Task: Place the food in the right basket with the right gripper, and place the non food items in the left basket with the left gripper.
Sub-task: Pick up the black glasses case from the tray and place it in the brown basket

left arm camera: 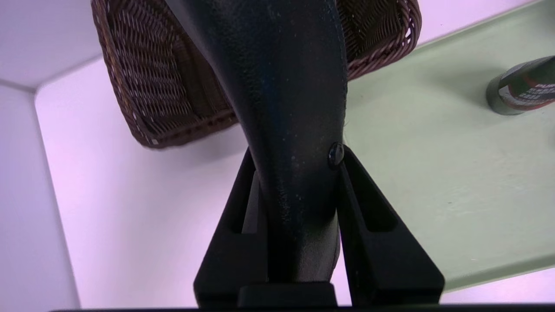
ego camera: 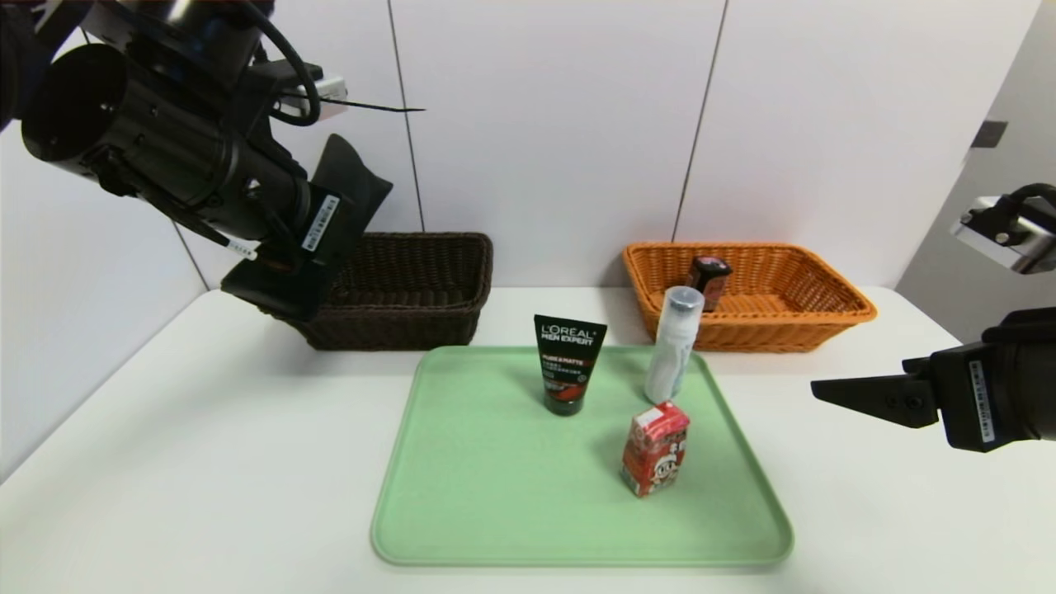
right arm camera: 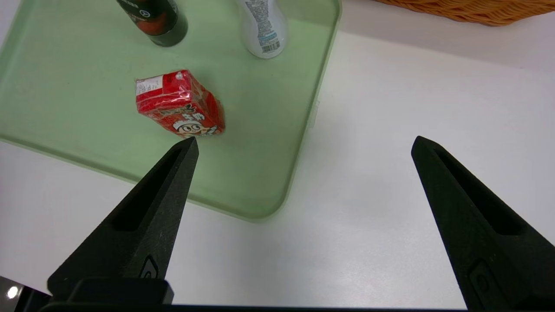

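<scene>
The left gripper [left arm camera: 295, 173] is clamped on a long black pouch [left arm camera: 282, 99], which stands up out of the narrow jaws and hides much of the brown basket [left arm camera: 147, 86] beyond it; it hangs in the air at the near left corner of that basket, presumably because the pouch is no food and belongs there; whether it is yet over the rim I cannot quite tell from the head view.

The green tray [ego camera: 462, 495] lies in front of both baskets and bears what is left to sort: a black tube [ego camera: 568, 363] standing on its cap, a white bottle [ego camera: 675, 342] upright at the tray's far right edge, and a red carton [ego camera: 654, 448] nearer the front.

The right gripper [right arm camera: 303, 143] waits with jaws spread wide, off the tray's right side and aimed toward the carton, likely its next pick.

The orange basket [ego camera: 825, 309], behind the tray's right corner, already holds a small dark pack [ego camera: 709, 280]; so one food is sorted.
</scene>
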Controlling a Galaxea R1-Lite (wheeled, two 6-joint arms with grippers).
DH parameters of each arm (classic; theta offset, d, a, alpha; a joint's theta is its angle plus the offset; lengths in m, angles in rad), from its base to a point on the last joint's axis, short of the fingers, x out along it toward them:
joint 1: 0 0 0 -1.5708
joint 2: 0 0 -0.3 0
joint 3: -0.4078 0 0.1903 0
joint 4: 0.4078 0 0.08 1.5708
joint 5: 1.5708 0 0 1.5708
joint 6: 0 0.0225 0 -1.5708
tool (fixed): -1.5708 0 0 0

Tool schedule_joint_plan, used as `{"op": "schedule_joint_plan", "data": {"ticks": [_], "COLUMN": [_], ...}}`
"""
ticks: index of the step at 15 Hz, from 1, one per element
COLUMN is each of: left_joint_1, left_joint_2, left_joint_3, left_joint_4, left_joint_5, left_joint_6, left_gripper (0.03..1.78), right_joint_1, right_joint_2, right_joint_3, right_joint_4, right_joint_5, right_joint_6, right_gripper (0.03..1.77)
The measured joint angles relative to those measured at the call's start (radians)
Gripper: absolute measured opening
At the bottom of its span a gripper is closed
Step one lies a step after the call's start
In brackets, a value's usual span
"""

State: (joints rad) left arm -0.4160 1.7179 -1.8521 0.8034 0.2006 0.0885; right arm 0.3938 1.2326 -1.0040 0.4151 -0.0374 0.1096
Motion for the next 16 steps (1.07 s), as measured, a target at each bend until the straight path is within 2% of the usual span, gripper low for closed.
{"op": "schedule_joint_plan", "data": {"ticks": [3,5,11,16], "left_joint_1": [0.105,0.16,0.233,0.237], "left_joint_2": [0.006,0.027,0.117,0.195], "left_joint_3": [0.0,0.001,0.004,0.005], "left_joint_4": [-0.044,-0.096,-0.262,-0.328], "left_joint_5": [-0.19,-0.263,-0.297,-0.294], "left_joint_6": [0.252,0.406,0.793,0.964], "left_gripper": [0.48,0.48,0.48,0.47], "right_joint_1": [0.0,-0.001,-0.011,-0.014], "right_joint_2": [-0.016,-0.027,-0.043,-0.051], "right_joint_3": [-0.002,-0.002,0.002,0.013], "right_joint_4": [0.0,0.001,0.004,0.007], "right_joint_5": [-0.002,-0.002,-0.003,-0.004], "right_joint_6": [0.001,0.001,0.0,0.002], "right_gripper": [1.7,1.7,1.7,1.7]}}
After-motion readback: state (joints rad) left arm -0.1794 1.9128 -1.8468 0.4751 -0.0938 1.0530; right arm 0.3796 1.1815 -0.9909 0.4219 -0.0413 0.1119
